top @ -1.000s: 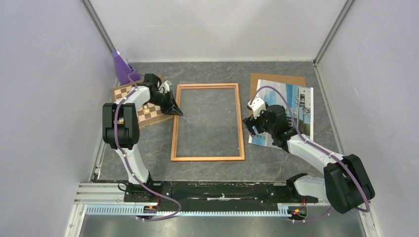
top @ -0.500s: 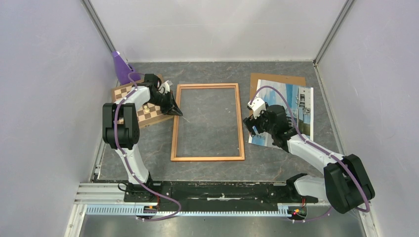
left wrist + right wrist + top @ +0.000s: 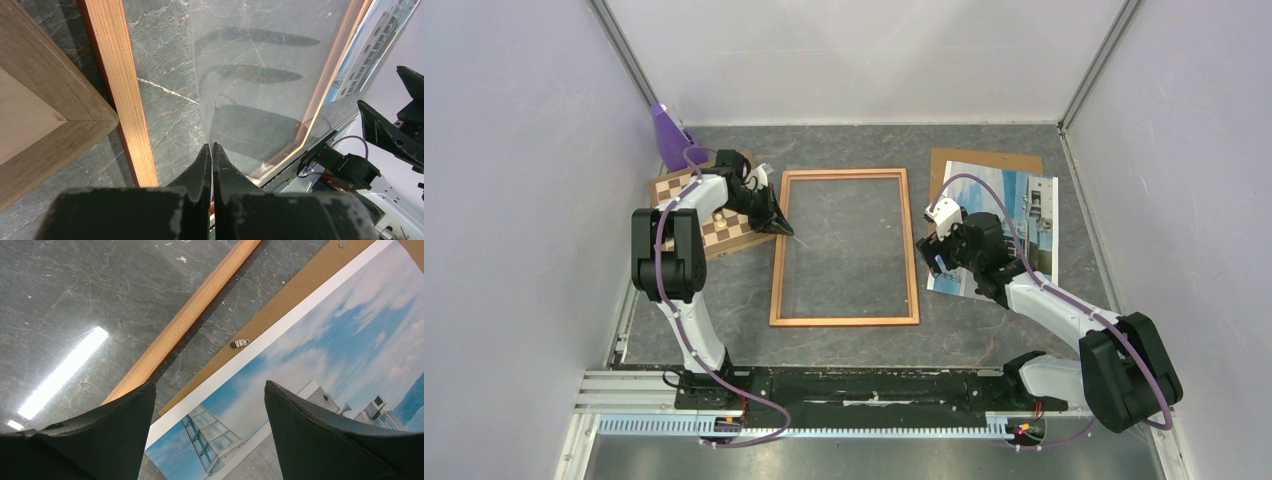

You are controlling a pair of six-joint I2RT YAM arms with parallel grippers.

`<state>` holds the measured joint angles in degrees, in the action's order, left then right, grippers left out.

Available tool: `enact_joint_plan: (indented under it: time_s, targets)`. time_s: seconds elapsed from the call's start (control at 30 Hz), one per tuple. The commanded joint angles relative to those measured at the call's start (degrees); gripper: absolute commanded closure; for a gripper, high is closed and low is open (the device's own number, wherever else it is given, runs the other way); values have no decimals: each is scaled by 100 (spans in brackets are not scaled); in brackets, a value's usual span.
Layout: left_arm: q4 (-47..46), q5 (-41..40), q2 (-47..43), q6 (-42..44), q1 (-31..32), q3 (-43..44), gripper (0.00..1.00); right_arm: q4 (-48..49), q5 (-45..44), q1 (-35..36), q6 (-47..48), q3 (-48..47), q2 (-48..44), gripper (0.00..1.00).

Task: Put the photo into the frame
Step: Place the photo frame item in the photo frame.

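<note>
Grey marbled table [image 3: 844, 335], white walls [image 3: 864, 60] on three sides. I see the frame [image 3: 912, 250] lying flat at centre, its long axis running from the arms toward the back wall. The photo [image 3: 1039, 222] lies face up just right of it, long axis nearly parallel, on a brown panel [image 3: 984, 155]. The right gripper [image 3: 210, 390] hovers spread wide over the photo's near-left edge. The left gripper [image 3: 211, 150] is pinched closed at the frame's left rail, against a clear sheet [image 3: 260, 90], beside a chessboard [image 3: 724, 235]; I can't tell whether it grips the sheet.
</note>
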<state>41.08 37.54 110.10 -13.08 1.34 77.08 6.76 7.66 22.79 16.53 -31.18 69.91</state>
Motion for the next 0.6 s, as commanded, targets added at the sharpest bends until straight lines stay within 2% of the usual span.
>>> enact_joint_plan:
  time_s: [0.0, 0.57]
  targets:
    - [67, -27, -104, 247, -30, 105, 98, 110, -33, 24, 34, -178, -146, 17]
    - [67, -80, -156, 251, -38, 106, 98, 117, -28, 24, 51, -169, -161, 17]
